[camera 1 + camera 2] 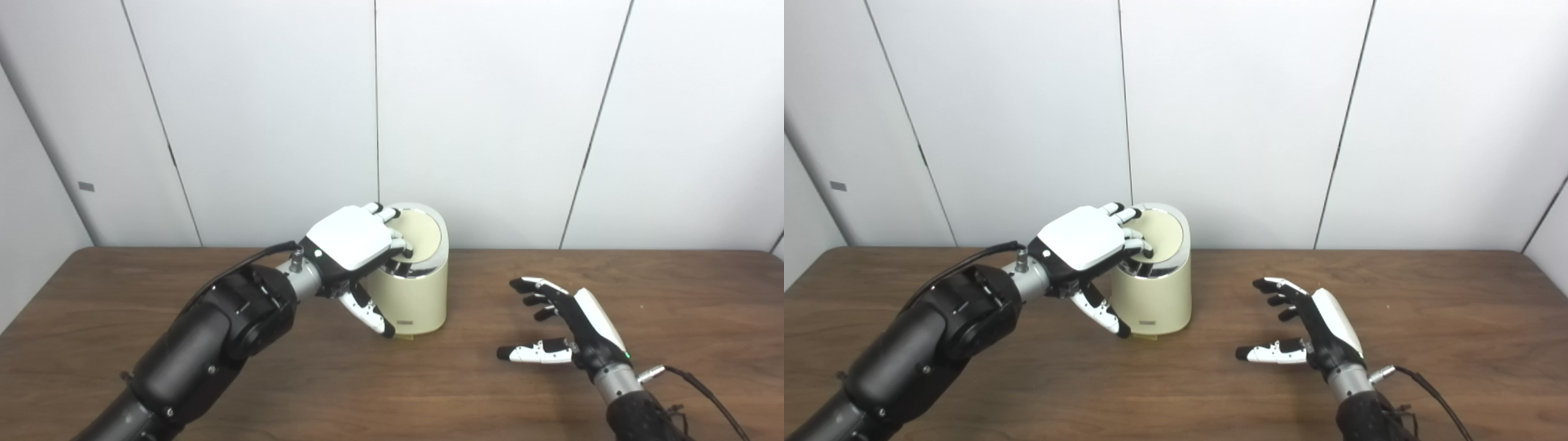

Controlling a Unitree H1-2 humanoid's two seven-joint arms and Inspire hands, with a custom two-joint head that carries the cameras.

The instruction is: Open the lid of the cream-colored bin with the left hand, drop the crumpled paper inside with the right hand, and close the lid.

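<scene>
Fingers [392, 236] of our left hand [349, 239] are curling over the lid [419, 233] of the cream-coloured oval plastic bin [416, 294] at the tabletop's [184, 275] back; right hand [566, 327] is hovering open, holding nothing. Risk: pressing off-centre could tip the bin. Crumpled paper isn't visible anywhere; lid contact hidden, so grip unclear.

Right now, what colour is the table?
Dark brown wood grain on the table, clearest in the left eye view.
</scene>
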